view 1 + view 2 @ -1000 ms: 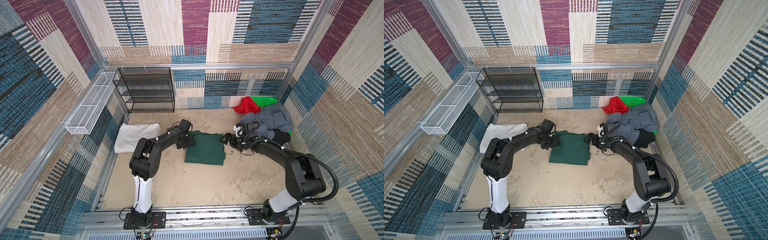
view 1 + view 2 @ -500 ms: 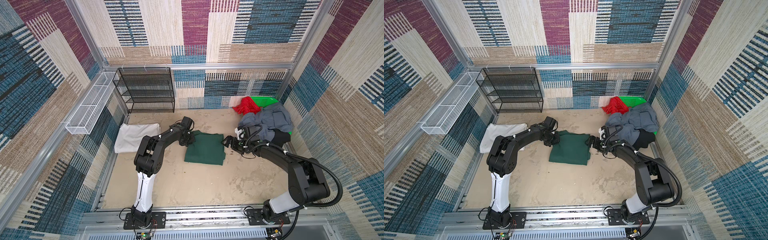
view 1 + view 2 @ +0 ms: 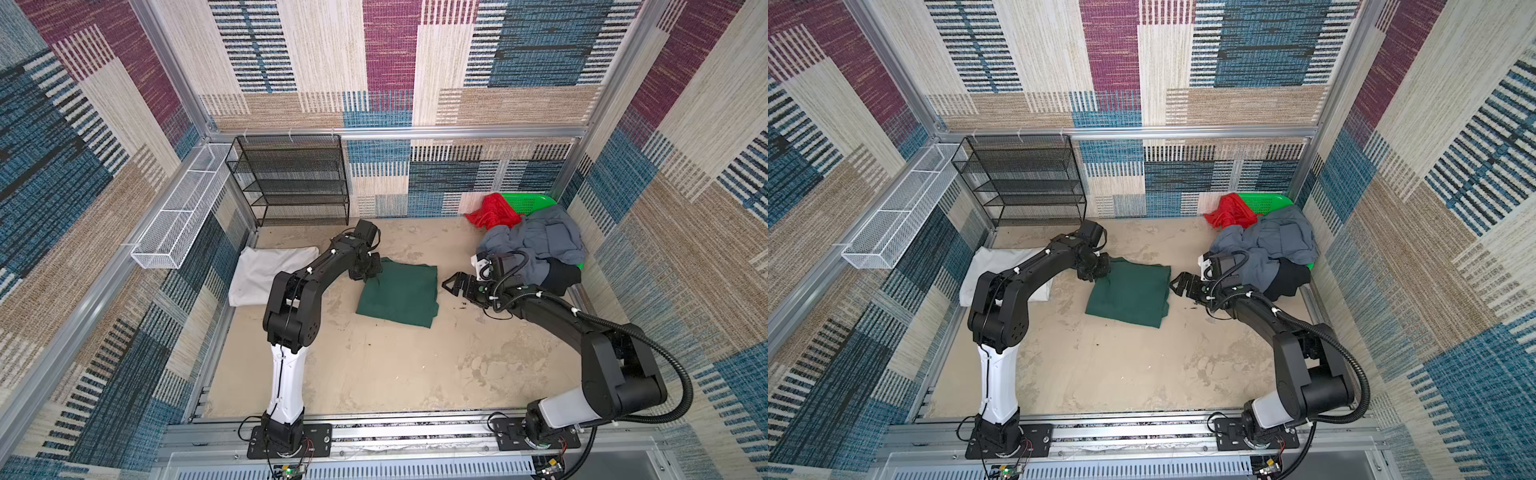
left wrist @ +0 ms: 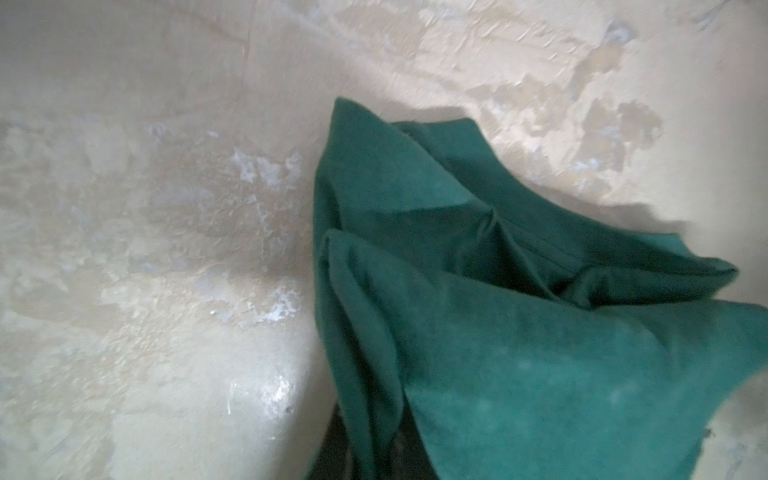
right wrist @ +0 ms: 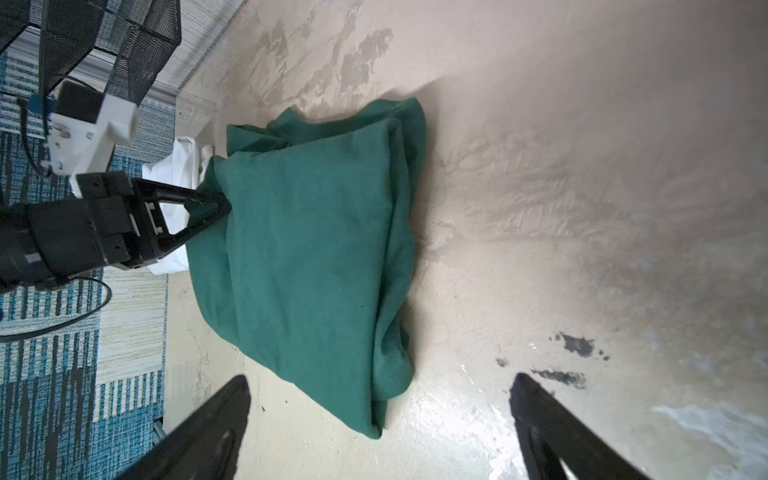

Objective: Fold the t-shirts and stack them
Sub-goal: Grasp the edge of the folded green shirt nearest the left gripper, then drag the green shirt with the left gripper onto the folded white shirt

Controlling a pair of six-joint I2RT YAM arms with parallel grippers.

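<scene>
The folded dark green t-shirt (image 3: 399, 295) is pinched at one corner by the left gripper (image 5: 226, 204); the right gripper (image 3: 453, 283) is spread. Pulled by that corner alone, the fold could be undone.

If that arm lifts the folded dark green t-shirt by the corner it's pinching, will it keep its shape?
Probably not. The dark green t-shirt looks floppy: where the left gripper pinches it, the cloth bunches into soft peaks. Its folded layers would likely sag and fall open. Being thin cloth, it seems light.
</scene>
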